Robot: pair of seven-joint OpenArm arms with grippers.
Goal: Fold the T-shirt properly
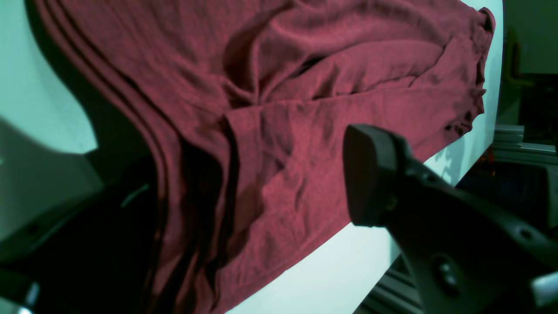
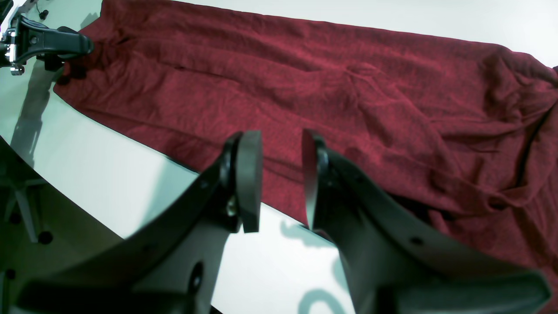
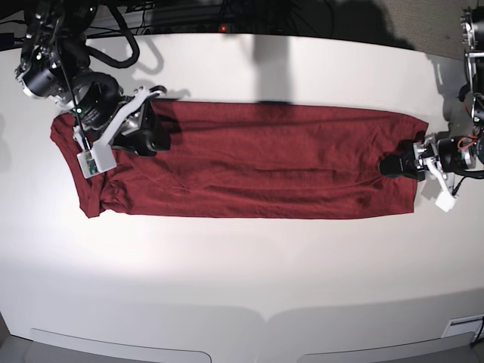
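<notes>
The dark red T-shirt (image 3: 265,162) lies on the white table (image 3: 249,265) as a long wrinkled strip running left to right. It also shows in the left wrist view (image 1: 305,109) and the right wrist view (image 2: 348,87). My right gripper (image 2: 281,174) is open and empty, hovering well above the shirt at the strip's left part (image 3: 153,130). My left gripper (image 1: 244,183) is open at the strip's right end (image 3: 395,165), one finger (image 1: 370,174) above the cloth. The other finger is dark and partly hidden under draped fabric.
The table's edge (image 1: 475,144) drops off close beside the shirt's end in the left wrist view. Dark cables (image 3: 189,15) run along the table's back edge. The left gripper (image 2: 65,43) shows far off in the right wrist view.
</notes>
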